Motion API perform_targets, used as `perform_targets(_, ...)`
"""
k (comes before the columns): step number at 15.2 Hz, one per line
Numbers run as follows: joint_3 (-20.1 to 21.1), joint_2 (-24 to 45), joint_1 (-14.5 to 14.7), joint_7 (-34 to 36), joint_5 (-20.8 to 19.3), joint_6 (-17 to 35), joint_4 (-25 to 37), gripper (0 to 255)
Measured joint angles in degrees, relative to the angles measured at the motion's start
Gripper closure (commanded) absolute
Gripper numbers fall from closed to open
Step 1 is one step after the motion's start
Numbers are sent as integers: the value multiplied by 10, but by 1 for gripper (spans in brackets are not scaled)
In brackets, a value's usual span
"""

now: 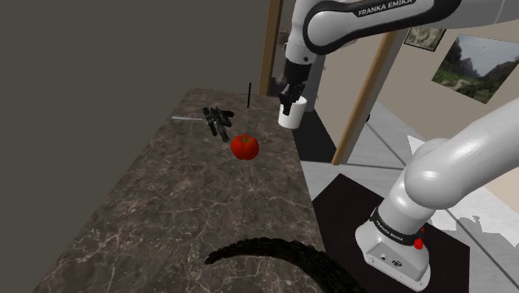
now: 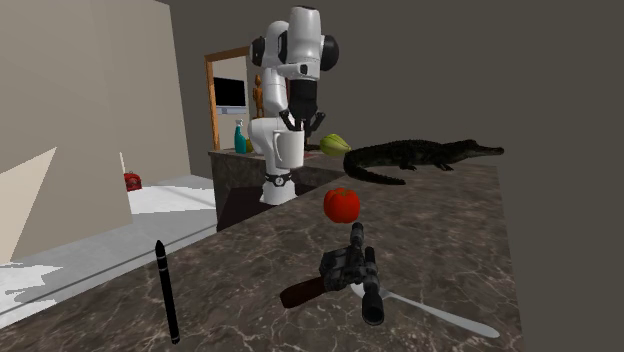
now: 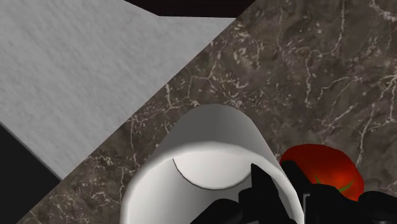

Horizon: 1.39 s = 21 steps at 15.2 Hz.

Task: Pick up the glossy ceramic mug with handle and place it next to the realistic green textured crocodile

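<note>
1. The black two-finger gripper [image 1: 289, 100] is clenched on the rim of the plain white glossy mug [image 1: 291, 115]. The mug hangs in the air over the far edge of the dark veined marble tabletop [image 1: 158, 208]. In the wrist view the grey floor [image 3: 76, 76] lies just past that edge. A handle is visible.
2. Risk: the pinch is on one wall only, so the mug could swivel or slip. A drop here would likely go off the edge.
3. Risk: the round red tomato [image 1: 244, 146] sits between the mug and the dark green scaly crocodile [image 2: 425, 154]. A low carry would knock it and it would roll.
4. Risk: the crocodile is well apart from the mug, with its tail curling at the stand end. Setting the mug down on the tail or body would tip it. It needs bare tabletop just beside the crocodile.
5. Lesser risk: clutter at the mug's end, probably off the path.
   - black scoped gun-like thing [image 2: 352, 268]
   - brown-handled knife [image 2: 440, 316]
   - slim black stick [image 2: 168, 292]
6. Count: mug 1, crocodile 1, tomato 1, gun-like thing 1, knife 1, stick 1, gripper 1. There is also 1 yellow-green rounded thing [image 2: 335, 144] by the crocodile's tail end, kind unclear.
</note>
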Motion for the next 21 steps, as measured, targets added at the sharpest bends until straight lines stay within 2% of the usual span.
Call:
perform_targets(15,-3,-6,-1,-4,0,-115,109,255)
perform_targets(21,48,-19,25,63,21,-130,110,255)
